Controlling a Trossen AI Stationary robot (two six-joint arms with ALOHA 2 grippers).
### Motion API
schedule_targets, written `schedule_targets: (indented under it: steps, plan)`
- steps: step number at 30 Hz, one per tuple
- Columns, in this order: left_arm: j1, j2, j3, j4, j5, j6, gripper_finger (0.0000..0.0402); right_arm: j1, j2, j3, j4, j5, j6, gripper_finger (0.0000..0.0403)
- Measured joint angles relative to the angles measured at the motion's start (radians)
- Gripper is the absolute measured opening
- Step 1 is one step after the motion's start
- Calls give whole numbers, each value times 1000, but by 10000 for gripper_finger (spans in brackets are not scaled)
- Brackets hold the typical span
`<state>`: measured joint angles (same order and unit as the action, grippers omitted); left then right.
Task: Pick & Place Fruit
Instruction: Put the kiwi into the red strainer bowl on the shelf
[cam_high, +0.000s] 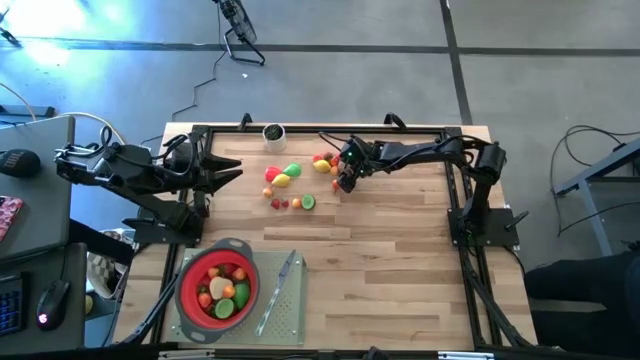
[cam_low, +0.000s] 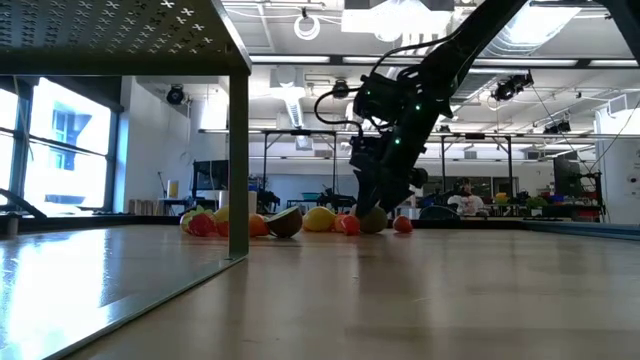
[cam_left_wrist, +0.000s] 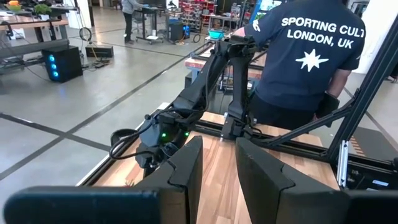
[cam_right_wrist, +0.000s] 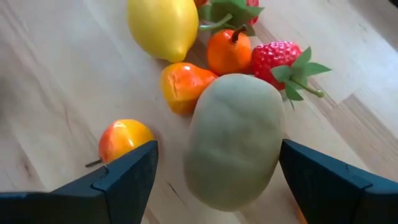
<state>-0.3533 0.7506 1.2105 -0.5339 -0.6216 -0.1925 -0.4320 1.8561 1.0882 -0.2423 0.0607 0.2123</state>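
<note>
A person's dark shirt (cam_left_wrist: 309, 56) reads "SPORTING CULT LONDON, UK" (white letters).

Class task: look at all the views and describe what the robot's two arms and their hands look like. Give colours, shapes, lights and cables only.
Both arms are dark, nearly black, built of slim jointed segments. The right hand sits below a wrist with small green lights and looped black cables. Its fingers are flat, angular dark blue-black plates. The left hand has two broad, dark, matte fingers.
</note>
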Motion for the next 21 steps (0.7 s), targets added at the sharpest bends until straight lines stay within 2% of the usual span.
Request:
schedule_targets:
  steps: [4,15,21]
  plan:
    - [0,0,0,0,0,0,92,0,0,0,-1,-17,0,316]
    - [0,0,0,0,0,0,92,0,0,0,-7,-40,18,238]
    - [0,0,0,0,0,0,92,0,-1,0,-9,-53,31,217]
